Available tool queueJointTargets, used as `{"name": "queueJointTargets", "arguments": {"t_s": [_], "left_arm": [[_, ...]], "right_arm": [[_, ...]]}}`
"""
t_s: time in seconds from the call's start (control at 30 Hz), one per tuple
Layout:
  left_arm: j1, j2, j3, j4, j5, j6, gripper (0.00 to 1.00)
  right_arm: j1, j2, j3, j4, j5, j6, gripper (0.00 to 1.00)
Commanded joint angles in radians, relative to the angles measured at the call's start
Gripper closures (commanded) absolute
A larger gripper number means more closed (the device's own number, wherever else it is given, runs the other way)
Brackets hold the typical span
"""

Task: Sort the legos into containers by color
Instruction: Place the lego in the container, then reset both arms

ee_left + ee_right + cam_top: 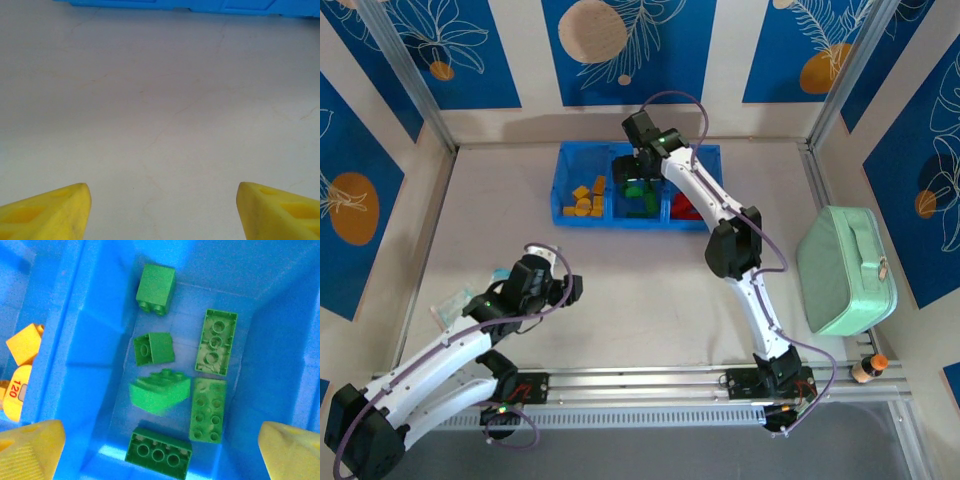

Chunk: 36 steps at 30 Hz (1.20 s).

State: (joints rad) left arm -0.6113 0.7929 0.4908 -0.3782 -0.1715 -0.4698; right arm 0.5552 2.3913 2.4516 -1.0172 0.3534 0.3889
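The blue three-bin tray (563, 190) stands at the back middle of the table. Its left bin holds orange-yellow legos (585, 198), the middle bin green ones (640, 200), the right bin red ones (685, 208). My right gripper (642, 165) hangs open over the middle bin. In the right wrist view its jaws (161, 427) are wide apart above several green bricks. One of these, a blurred green brick (160, 390), lies just beyond the jaws, and yellow bricks (24, 342) sit past the divider. My left gripper (548, 266) is open over bare table (162, 192), holding nothing.
A mint-green zipped pouch (847, 268) lies at the right. A clear plastic bag (455, 303) lies by the left arm. An orange-capped bottle (870, 367) stands at the near right by the metal rail (650, 380). The tray's front wall (200, 6) crosses the top of the left wrist view.
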Motion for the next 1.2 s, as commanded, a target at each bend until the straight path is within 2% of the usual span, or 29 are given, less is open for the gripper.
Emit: {"name": "queueJointTargets", "arguments": {"t_s": [0.0,0.3,0.53,0.6,0.77,0.83,0.9,1.1,1.17], "left_arm": [[0.003,-0.022,0.031,-0.029,-0.077,0.014,0.22],[0.002,-0.056,0.035,-0.007,-0.242,0.053,0.15],[0.002,-0.054,0.064,-0.01,-0.452,0.12,0.12],[0.002,-0.056,0.052,0.018,-0.506,0.151,0.11],[0.002,-0.069,0.014,0.101,-0.605,0.216,0.08],[0.002,-0.072,-0.012,0.156,-0.639,0.251,0.08],[0.002,-0.073,-0.037,0.214,-0.658,0.29,0.07],[0.002,-0.069,-0.122,0.355,-0.771,0.4,0.05],[0.003,-0.067,-0.159,0.42,-0.805,0.445,0.05]], "right_arm": [[-0.005,-0.218,-0.201,0.109,-0.001,-0.006,0.01],[-0.041,-0.769,-0.868,0.419,0.003,-0.029,0.0],[-0.107,-1.198,-1.387,0.658,-0.007,-0.053,0.01],[-0.118,-1.321,-1.508,0.706,0.042,-0.073,0.01],[-0.131,-1.573,-1.751,0.709,0.209,-0.155,0.01],[-0.137,-1.661,-1.84,0.687,0.318,-0.126,0.01],[-0.136,-1.73,-1.899,0.651,0.375,-0.093,0.01],[-0.14,-1.862,-2.026,0.657,0.402,-0.003,0.01],[-0.14,-1.881,-2.04,0.627,0.371,-0.034,0.01]]}}
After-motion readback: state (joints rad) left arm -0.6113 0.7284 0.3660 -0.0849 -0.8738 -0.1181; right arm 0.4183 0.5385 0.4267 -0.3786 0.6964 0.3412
